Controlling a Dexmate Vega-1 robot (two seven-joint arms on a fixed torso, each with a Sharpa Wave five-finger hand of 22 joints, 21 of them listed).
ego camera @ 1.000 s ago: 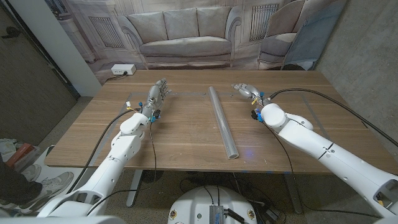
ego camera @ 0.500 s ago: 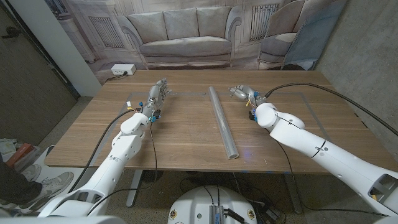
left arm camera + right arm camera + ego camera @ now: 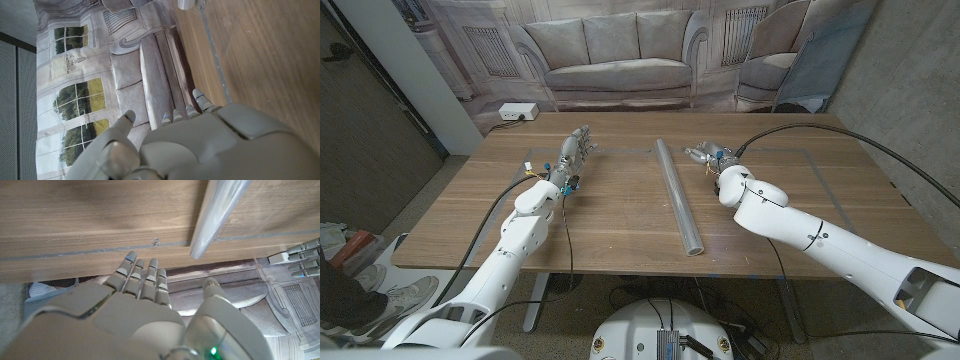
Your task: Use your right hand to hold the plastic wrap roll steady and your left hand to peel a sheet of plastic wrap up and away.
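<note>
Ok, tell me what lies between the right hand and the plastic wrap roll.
Nothing: in the head view only bare wooden table separates the right hand from the plastic wrap roll. The hand is open, not touching it.

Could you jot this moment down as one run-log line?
right hand: open, near roll's far end, not touching | left hand: open, apart | plastic wrap roll: lying on table, unpeeled

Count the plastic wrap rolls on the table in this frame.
1. The plastic wrap roll lies lengthwise along the middle of the table, between the left hand and the right hand, touched by neither.
</note>
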